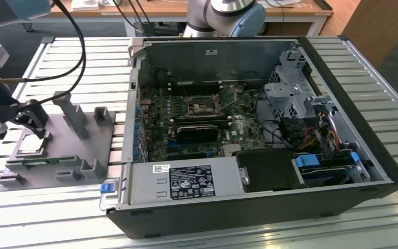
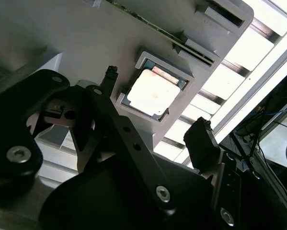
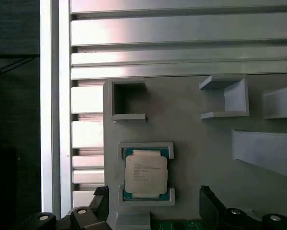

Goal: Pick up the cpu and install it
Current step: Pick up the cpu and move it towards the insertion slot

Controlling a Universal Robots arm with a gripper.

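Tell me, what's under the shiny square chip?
The cpu lies in a raised pocket of the grey holder plate, which rests on the slatted metal table. The pocket's floor is hidden beneath the chip.

The gripper (image 3: 154, 192) hangs at the exterior view's left, pointing downward, its two dark fingers (image 3: 209, 203) spread apart.

A slatted aluminium table (image 1: 47, 207) carries two things. A grey moulded fixture plate (image 1: 68, 155) lies flat on it at the exterior view's left. Just beside it, filling the middle and right, an open computer case (image 1: 254, 218) lies on its side.
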